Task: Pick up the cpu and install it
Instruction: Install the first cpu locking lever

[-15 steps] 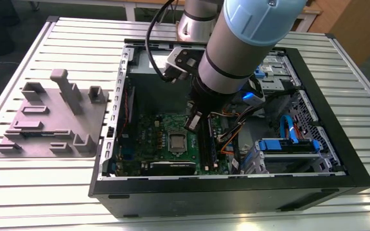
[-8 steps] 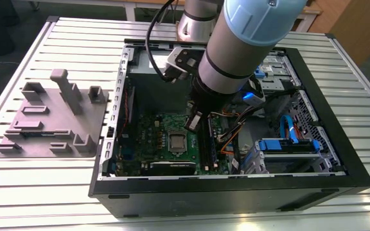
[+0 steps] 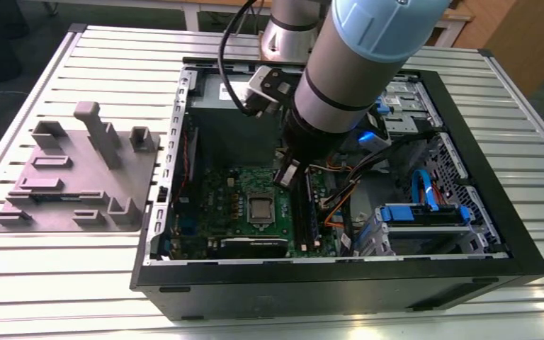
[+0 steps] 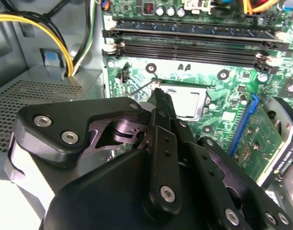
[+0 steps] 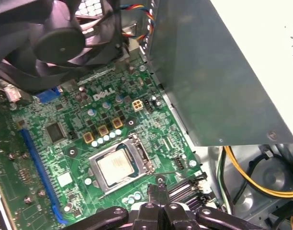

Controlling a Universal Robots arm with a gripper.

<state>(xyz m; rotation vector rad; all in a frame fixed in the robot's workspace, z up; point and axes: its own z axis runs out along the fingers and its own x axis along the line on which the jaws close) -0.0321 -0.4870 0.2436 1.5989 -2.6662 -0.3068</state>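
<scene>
The cpu lies inside the socket. The gripper, jaws clenched on nothing, hangs just beside the socket; any push should probably be light and square.

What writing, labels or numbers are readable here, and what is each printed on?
White maker's logo in capitals on the green motherboard, near the socket holding the cpu: a brand mark, left unquoted.
Tiny white component markings across the motherboard: too small to read.
White print along the expansion card edge in the second wrist view: too blurred to read.
No numbers or signs can be read elsewhere.
</scene>
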